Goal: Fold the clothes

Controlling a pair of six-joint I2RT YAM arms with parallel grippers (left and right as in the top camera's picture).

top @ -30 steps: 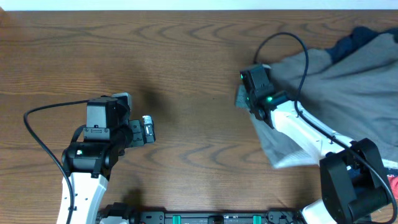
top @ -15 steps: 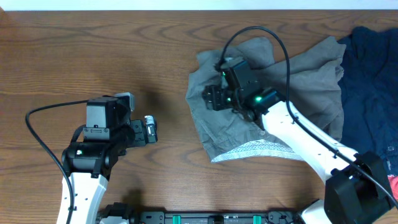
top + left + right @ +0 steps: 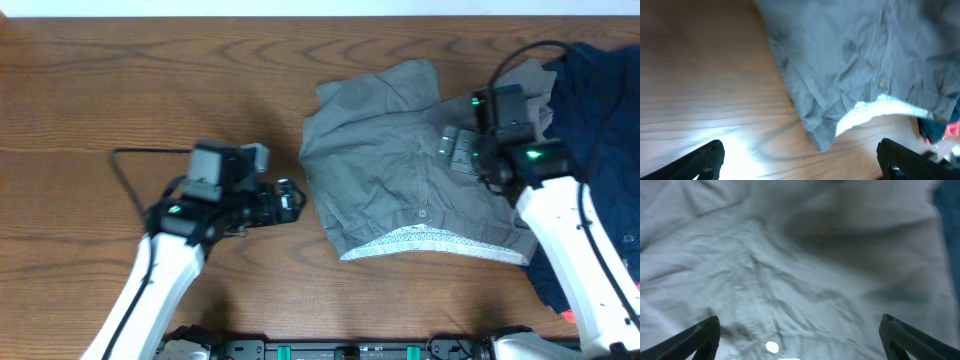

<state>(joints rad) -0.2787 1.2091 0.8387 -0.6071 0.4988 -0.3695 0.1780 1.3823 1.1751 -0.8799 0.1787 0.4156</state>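
Observation:
The clothes, a grey pair of shorts [image 3: 385, 165], lie spread and wrinkled on the table right of centre, with the pale speckled waistband lining [image 3: 425, 242] along the near edge. My right gripper [image 3: 455, 152] hovers over their right half, open; in the right wrist view its gripper [image 3: 800, 342] is wide apart above grey cloth [image 3: 790, 255] and a button [image 3: 772, 346]. My left gripper [image 3: 290, 200] stands open just left of the shorts. In the left wrist view that gripper [image 3: 800, 165] is over bare wood, and the shorts' corner [image 3: 820, 142] lies just ahead.
A dark navy garment [image 3: 600, 110] is heaped at the right edge, touching the shorts. A small red cloth item [image 3: 952, 129] shows beyond the waistband. The wooden table [image 3: 150, 80] stretches left and back.
My right gripper pulled the shorts left to the table's middle, opened and let go, then drew back right. My left arm moved right, up to the shorts' left edge.

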